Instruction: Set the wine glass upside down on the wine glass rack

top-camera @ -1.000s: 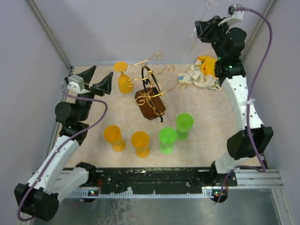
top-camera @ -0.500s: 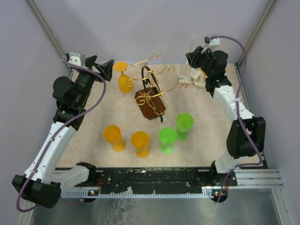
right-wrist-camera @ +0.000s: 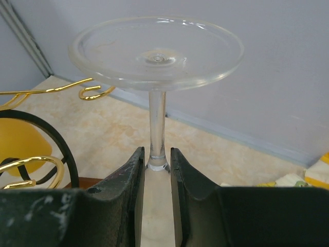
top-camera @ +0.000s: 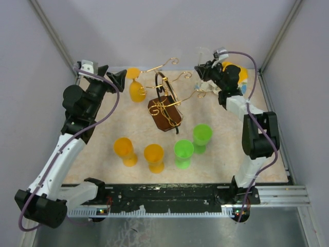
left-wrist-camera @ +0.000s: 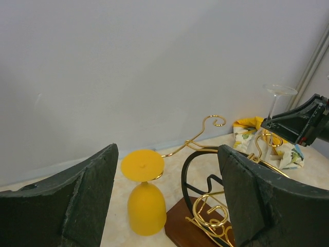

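Right gripper (right-wrist-camera: 157, 163) pinches inverted wine glass (right-wrist-camera: 156, 51) by stem, upper right of top view.
Recommend lining stem with a free wine glass rack (top-camera: 165, 116) arm, foot above wire.

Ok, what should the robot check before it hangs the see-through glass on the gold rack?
1. Clear glass upside down, foot on top: ok.
2. Right pincer shut on its stem: ok.
3. Empty hook on the rack close by: ok.
4. Stem slid into that hook: not ok, the hook sits off to one side.
5. Left pincer out of the way: ok, open beside the hanging orange glass.
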Available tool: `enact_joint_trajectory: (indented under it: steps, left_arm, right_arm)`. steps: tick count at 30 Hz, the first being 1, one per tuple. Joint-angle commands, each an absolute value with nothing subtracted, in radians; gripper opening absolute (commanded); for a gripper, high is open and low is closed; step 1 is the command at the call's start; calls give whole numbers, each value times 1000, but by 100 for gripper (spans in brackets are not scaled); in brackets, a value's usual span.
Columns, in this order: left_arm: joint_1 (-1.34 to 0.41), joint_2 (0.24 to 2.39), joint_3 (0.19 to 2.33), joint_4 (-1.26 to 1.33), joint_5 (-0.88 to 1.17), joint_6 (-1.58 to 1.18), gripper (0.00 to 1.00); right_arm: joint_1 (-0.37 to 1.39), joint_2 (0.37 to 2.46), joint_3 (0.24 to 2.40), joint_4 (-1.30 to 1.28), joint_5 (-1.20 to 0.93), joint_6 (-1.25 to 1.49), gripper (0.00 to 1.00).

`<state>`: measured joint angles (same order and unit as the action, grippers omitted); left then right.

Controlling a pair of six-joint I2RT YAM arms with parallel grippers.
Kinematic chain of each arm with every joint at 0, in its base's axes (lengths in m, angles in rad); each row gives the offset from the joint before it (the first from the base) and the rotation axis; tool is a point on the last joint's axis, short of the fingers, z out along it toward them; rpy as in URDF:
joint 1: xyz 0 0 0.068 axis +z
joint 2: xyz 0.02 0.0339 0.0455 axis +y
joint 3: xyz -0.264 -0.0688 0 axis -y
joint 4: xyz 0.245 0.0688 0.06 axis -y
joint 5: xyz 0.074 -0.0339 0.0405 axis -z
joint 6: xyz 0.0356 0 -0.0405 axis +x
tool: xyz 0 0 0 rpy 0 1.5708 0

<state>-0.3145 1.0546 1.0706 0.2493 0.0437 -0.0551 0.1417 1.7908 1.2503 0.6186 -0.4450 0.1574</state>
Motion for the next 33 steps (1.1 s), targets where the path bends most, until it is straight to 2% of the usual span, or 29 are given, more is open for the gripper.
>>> enact_joint_trajectory:
  steps: [1, 7, 13, 20, 33]
  left_arm:
    - [-318, 1068, 1063, 294, 33, -28, 84]
    - [-319, 1085, 1054, 308, 34, -25, 84]
    - [-319, 1086, 1051, 308, 23, -9, 84]
    - [-317, 1084, 1045, 310, 12, 0, 84]
    - [-316, 1103, 1048, 316, 12, 4, 85]
  right_arm:
    - [144, 1832, 1275, 840, -574, 123, 4]
    - [149, 1927, 1315, 951, -668, 207, 4]
    - [183, 1986, 1358, 955, -702, 140, 7]
    - [186, 2065, 1404, 1091, -778, 179, 10]
    - [205, 2160, 1513, 1090, -881, 187, 12]
